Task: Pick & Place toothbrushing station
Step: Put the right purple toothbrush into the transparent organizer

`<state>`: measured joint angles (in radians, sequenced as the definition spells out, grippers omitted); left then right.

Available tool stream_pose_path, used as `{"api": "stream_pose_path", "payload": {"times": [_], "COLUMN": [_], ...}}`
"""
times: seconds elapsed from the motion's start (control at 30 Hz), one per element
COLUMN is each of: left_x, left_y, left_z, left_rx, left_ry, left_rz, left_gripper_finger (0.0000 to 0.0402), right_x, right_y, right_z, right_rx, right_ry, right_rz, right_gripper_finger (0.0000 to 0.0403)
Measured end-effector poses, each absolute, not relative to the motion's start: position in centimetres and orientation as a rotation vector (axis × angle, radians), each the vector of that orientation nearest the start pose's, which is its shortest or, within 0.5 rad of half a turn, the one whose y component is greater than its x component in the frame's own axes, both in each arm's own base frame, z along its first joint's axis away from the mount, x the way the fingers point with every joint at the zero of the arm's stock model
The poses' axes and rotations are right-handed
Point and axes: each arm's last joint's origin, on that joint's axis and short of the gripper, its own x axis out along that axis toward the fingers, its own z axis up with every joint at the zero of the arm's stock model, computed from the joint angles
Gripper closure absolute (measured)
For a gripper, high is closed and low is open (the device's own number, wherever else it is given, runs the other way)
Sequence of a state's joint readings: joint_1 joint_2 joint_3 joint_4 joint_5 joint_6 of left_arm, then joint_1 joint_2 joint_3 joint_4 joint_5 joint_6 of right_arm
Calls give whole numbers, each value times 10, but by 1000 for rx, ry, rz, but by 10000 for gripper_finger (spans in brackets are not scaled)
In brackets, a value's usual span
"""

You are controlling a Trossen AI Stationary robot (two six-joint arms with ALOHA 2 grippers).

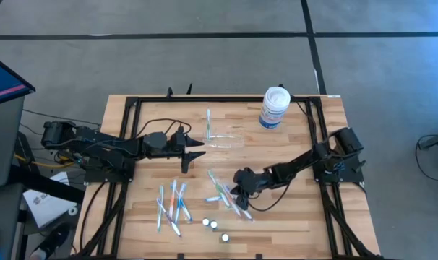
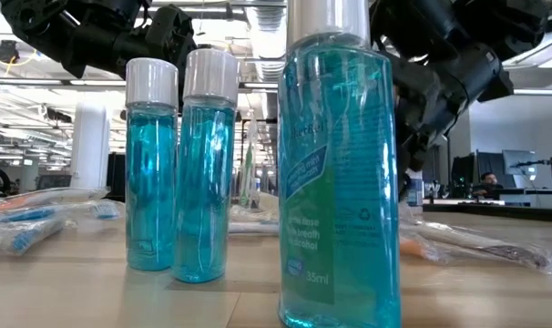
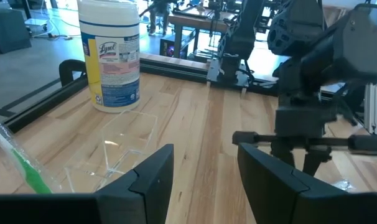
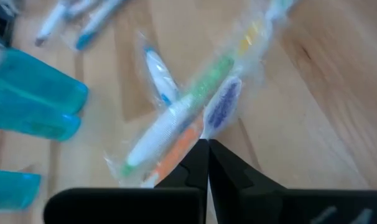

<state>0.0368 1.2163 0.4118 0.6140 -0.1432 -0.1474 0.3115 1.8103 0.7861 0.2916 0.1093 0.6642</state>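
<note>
Now my right hand (image 1: 242,196) is pinched together on a wrapped toothbrush (image 4: 195,106) among others on the wooden surface.

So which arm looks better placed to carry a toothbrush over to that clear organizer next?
The right, probably: its claw is shut on a wrapped toothbrush. The left claw is open and empty beside the clear organizer.

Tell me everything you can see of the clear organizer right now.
The toothbrushing station is a small, boxy organizer of colourless transparent plastic with upright compartments, faint against the wood. It stands on the table toward the far edge, beside the white jar without touching it. A wrapped toothbrush stands upright in it, its green handle at the organizer's edge in the left wrist view. The left gripper hovers open just short of it; nothing grips it.
</note>
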Motion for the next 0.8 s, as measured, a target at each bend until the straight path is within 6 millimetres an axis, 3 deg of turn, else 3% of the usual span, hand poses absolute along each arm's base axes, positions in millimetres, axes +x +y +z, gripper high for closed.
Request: {"api": "stream_pose_path", "payload": {"times": [0.4,0.8], "left_x": [236,236], "left_y": [13,13], "left_z": [198,200], "left_rx": [-137,-164], "left_ry": [177,156], "left_rz": [194,196], "left_gripper_finger": [230,230], "right_x": [311,307], "right_y": [94,85], "right_z": [171,203], "right_rx": [361,258], "right_ry": [560,412], "right_rz": [-43,-75], "right_gripper_finger": [403,403]}}
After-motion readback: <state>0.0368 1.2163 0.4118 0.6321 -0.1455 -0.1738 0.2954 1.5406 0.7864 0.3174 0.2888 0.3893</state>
